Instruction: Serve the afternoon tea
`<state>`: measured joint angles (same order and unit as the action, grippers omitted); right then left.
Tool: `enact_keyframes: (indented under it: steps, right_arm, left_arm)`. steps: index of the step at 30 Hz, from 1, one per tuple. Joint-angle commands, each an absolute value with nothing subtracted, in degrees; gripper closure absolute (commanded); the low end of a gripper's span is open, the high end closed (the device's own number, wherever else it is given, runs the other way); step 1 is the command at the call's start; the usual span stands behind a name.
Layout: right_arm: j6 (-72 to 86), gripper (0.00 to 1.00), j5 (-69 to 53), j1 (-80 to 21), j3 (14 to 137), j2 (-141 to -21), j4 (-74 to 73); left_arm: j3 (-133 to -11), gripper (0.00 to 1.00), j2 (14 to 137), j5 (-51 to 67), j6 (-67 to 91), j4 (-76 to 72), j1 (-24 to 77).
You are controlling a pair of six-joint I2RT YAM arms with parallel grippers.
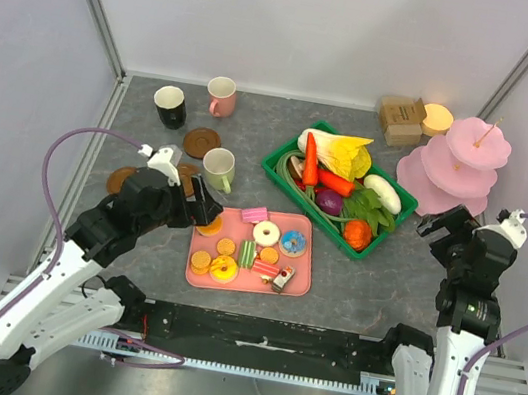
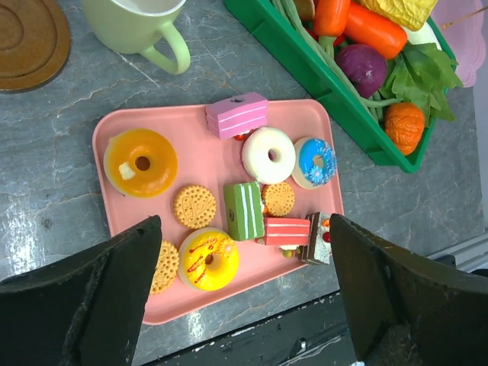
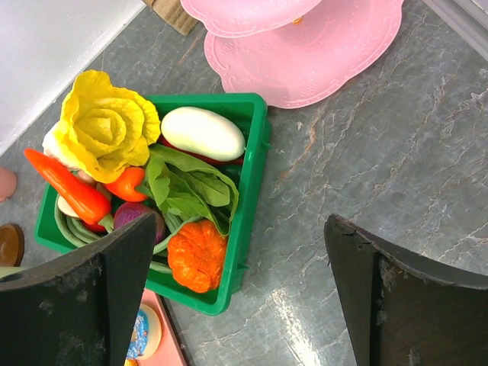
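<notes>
Pink tray [image 2: 194,145] on the grey table [image 2: 76,99], just beside the green crate [image 3: 255,183], carries the sweets: white doughnut [image 2: 268,155], blue doughnut [image 2: 315,162], yellow-pink doughnut [image 2: 208,259], orange doughnut [image 2: 141,162], round biscuits [image 2: 194,206], green striped slice [image 2: 243,210] and pink cake slice [image 2: 237,114]. Left gripper [image 1: 196,209] hovers above the tray, jaws spread wide, holding nothing. Right gripper [image 1: 442,225] is likewise wide apart and empty, over the table between the crate and the pink tiered stand [image 3: 320,69].

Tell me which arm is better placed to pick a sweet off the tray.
Left. The left gripper hovers open over the pink tray of sweets; the right gripper, also open, is off by the green crate.
</notes>
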<state>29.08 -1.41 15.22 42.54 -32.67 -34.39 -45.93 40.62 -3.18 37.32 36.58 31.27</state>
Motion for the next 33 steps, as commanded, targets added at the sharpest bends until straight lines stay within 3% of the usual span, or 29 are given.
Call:
enact_keyframes:
  steps: [1, 16, 24, 27, 33]
  right_arm:
    - [28.56, 0.02, -2.46, 15.29, 43.50, -31.73, -35.24]
    - [30.32, 0.02, -2.55, 15.29, 42.10, -31.38, -38.94]
    - [32.78, 0.03, -9.13, 15.21, 34.29, -36.38, -41.05]
    - [35.50, 0.08, -14.66, 14.24, 30.25, -38.58, -36.49]
    - [40.94, 0.11, -10.64, 7.31, 28.04, -43.49, -28.14]
  left_arm:
    - [-47.82, 0.04, 38.41, -4.48, 38.06, 38.14, 31.38]
    - [-46.76, 0.04, 36.48, -4.40, 39.46, 38.85, 31.46]
    - [-44.92, 0.04, 36.21, -3.96, 39.64, 37.54, 31.46]
    - [-43.69, 0.04, 36.30, -3.60, 39.64, 35.60, 31.38]
    - [-42.72, 0.04, 37.26, -2.55, 39.46, 34.37, 31.46]
